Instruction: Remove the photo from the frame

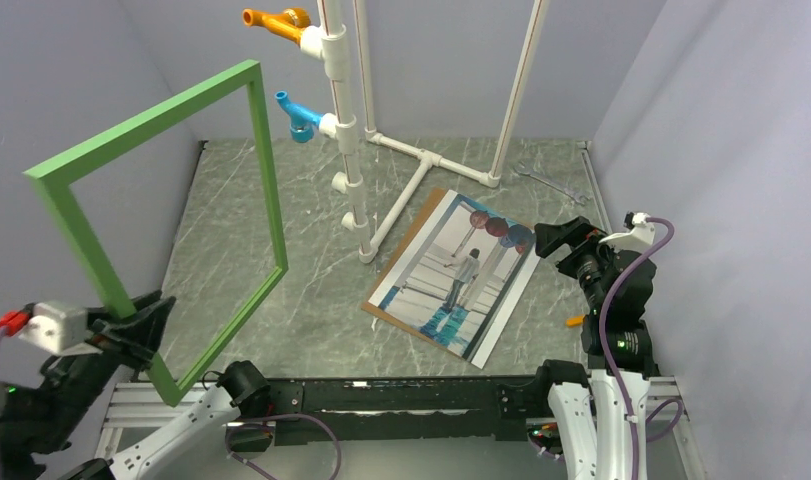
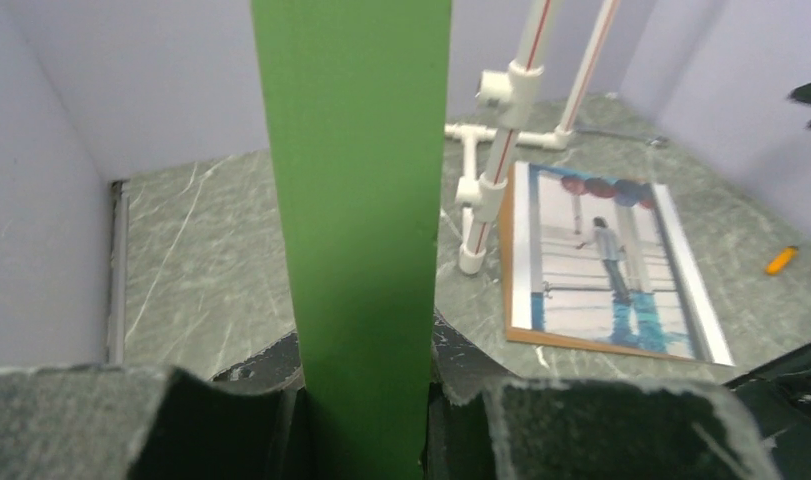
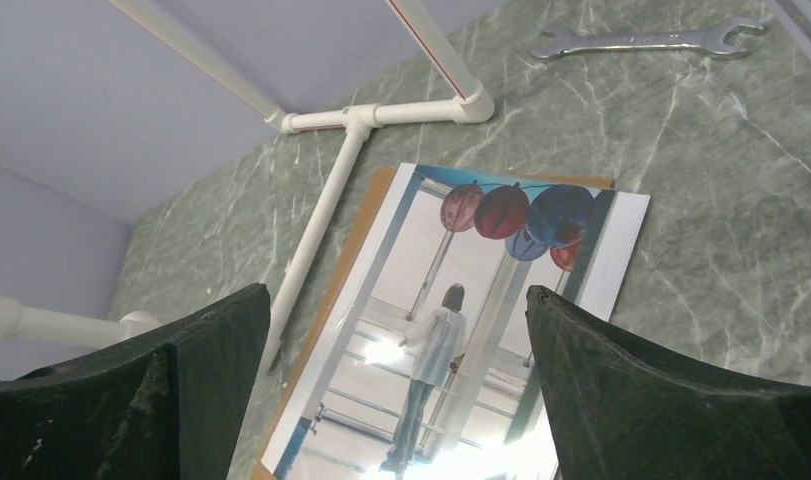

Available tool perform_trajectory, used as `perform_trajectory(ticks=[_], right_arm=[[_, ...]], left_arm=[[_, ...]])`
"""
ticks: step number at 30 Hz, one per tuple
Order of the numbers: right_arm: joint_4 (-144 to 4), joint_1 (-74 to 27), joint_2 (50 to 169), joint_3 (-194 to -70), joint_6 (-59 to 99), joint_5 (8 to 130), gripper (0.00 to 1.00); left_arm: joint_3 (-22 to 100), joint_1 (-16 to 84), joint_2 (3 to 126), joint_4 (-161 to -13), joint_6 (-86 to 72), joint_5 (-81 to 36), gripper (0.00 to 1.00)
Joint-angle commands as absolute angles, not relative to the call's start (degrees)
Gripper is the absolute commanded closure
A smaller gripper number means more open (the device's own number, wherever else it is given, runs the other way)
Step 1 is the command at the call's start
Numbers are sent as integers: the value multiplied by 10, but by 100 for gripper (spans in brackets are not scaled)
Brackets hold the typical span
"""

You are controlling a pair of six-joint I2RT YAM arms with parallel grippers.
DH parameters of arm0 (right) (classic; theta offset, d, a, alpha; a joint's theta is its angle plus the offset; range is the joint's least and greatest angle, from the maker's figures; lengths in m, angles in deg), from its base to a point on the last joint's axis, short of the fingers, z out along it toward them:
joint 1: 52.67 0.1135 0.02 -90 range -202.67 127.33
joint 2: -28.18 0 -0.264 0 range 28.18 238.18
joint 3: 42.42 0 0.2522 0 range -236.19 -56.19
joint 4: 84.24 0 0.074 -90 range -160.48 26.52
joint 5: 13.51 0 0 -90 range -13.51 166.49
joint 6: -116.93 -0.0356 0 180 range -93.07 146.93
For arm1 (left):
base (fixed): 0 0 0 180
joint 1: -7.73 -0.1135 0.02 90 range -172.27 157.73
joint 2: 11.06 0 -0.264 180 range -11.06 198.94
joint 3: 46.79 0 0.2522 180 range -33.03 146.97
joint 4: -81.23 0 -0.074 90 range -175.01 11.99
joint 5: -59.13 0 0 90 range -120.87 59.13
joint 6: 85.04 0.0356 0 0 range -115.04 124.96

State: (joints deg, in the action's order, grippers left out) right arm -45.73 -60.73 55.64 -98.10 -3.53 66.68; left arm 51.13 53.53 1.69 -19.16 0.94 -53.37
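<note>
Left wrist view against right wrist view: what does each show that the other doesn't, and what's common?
Left wrist only: the green frame clamped in the left pincer, and a small orange item right of the photo. Right wrist only: the right pincer open, facing the photo, and the wrench seen clearly. Both: the photo lying on its brown backing board, out of the frame, beside the white pipe stand.

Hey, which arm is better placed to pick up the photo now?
Right. The right gripper hangs open by the balloon end of the photo; the left gripper is shut on the raised frame.
</note>
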Motion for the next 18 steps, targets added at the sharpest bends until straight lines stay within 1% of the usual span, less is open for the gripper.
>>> perform_trajectory(ticks=[1, 5, 9, 13, 18], right_arm=[[-476, -607, 560, -982, -34, 659, 0], [-471, -607, 558, -981, -30, 662, 0], [-474, -607, 560, -977, -31, 660, 0], [-470, -607, 557, -973, -30, 662, 0], [-463, -607, 552, -973, -28, 662, 0]], left_arm=[[465, 537, 39, -292, -13, -597, 100], [430, 544, 70, -327, -34, -649, 100], [427, 571, 141, -308, -78, -717, 100], [389, 580, 160, -387, -49, -734, 100], [389, 578, 226, -422, -28, -759, 100]])
